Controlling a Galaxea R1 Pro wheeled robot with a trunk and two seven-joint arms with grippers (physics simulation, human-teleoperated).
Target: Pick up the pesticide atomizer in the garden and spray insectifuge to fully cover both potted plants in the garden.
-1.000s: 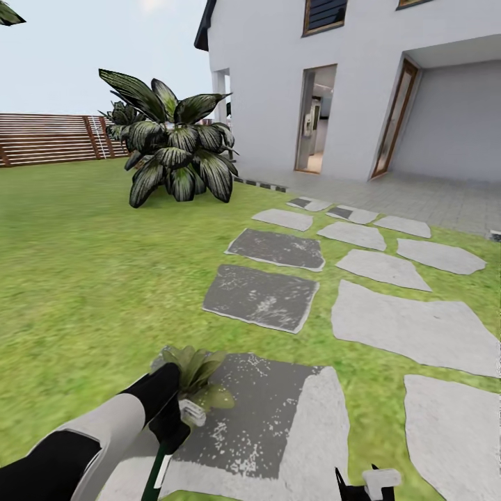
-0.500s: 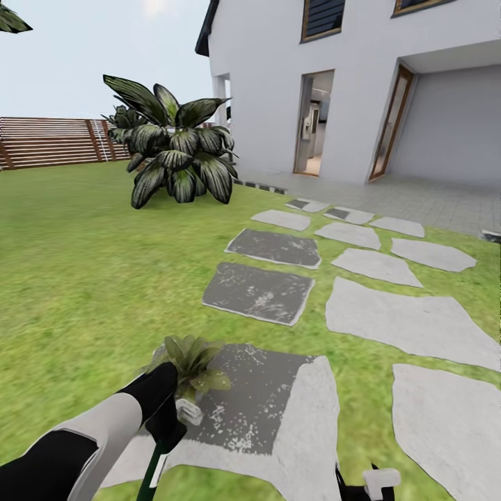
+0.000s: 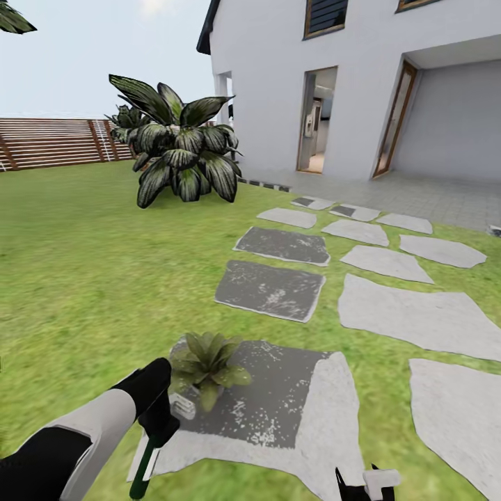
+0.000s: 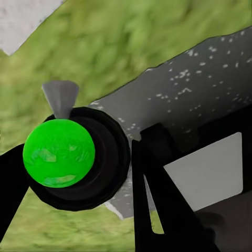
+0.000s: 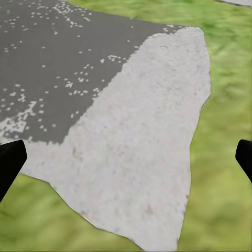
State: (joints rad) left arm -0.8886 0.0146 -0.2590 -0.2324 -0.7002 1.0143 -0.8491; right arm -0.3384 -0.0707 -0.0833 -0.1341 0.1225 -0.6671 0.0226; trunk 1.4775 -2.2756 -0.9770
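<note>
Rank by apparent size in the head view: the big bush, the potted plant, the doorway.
1. Bush, the widest.
2. Doorway, tall and narrow.
3. Potted plant, smallest.
The plant sits nearest the camera and the doorway farthest, so true sizes differ from how they look.

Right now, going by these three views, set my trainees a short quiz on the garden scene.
1. True or false: the potted plant stands on bare grass.
2. Which hand holds the pesticide atomizer? A: left hand. B: right hand.
3. Fill in: the right hand hangs ____ above the stepping stone.

Key: 1 false, it stands on the stepping stone. 2 A. 3 open.
</note>
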